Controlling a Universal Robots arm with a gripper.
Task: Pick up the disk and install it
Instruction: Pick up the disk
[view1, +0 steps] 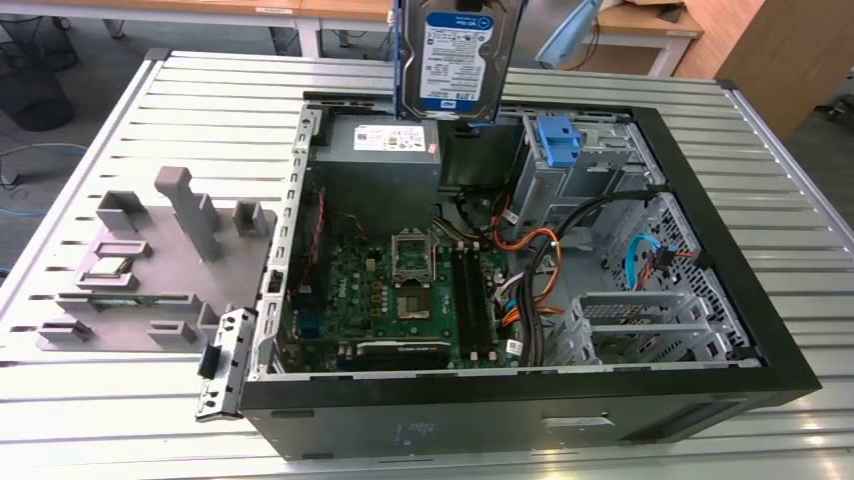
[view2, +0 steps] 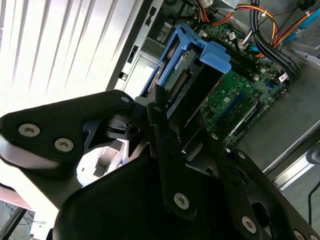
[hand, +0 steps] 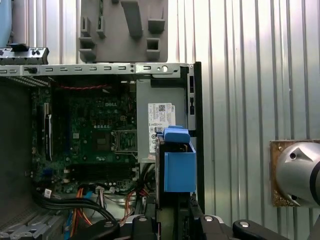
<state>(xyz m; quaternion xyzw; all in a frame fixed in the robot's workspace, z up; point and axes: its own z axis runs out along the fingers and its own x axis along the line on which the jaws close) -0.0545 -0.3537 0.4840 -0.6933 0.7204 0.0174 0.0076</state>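
— So where is the disk (view1: 454, 60)?
— Up in my jaws, clamped upright, hanging over the far edge of the open computer case (view1: 467, 425), above the grey power supply (view1: 380, 140).

I note the disk (view1: 451, 55), top centre of the exterior view, white-and-blue labelled and blue-edged; green motherboard (view1: 400, 290); ribbed silver table (view1: 120, 400).

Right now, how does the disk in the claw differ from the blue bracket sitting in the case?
The disk hangs upright above the case, carrying a labelled drive; the blue bracket sits inside the case with no drive visible. Both have blue plastic frames.
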